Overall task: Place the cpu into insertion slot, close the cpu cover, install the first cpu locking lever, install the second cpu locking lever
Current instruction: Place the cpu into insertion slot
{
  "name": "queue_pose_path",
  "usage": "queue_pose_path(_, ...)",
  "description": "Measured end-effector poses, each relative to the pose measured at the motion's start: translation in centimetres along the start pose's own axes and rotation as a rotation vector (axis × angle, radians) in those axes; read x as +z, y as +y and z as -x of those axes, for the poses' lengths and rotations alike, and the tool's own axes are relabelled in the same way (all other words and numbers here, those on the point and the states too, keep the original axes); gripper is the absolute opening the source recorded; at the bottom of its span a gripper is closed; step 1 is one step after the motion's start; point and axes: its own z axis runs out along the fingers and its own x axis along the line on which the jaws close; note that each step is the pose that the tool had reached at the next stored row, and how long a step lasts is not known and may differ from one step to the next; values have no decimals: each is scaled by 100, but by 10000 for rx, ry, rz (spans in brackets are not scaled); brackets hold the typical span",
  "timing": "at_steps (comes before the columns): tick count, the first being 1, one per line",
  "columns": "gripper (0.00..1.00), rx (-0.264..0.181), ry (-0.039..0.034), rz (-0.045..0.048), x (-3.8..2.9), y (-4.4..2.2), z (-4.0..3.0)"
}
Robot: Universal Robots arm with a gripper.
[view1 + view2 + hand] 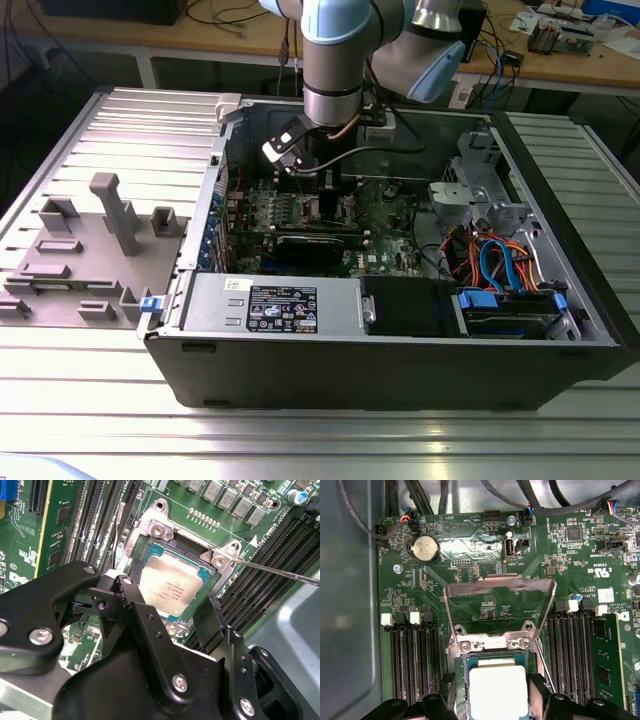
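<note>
Cpu [497, 692] lies seated in the insertion slot [142, 536], I see, cpu cover [500, 583] standing open at its edge, memory slots [415, 665] on both sides, my pincer [492, 681] parted astride the chip, gripping nothing.

I count one robot arm [335, 50] and one open computer case [400, 360]. On the board there is one cpu [172, 587], one insertion slot [185, 542], one cpu cover [497, 582], one coin battery [425, 549] and two banks of memory slots [415, 660].
</note>
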Motion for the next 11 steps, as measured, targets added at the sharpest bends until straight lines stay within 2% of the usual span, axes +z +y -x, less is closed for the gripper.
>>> queue_pose_path(4, 67, 1, -2, -2, -45, 2, 2)
queue_pose_path(7, 66, 0, -2, -14, -135, 8, 5)
queue_pose_path(9, 53, -6, -2, -20, -163, 10, 6)
queue_pose_path(10, 53, -11, -1, -21, -174, 11, 7)
queue_pose_path(11, 41, -27, -1, -30, -206, 13, 8)
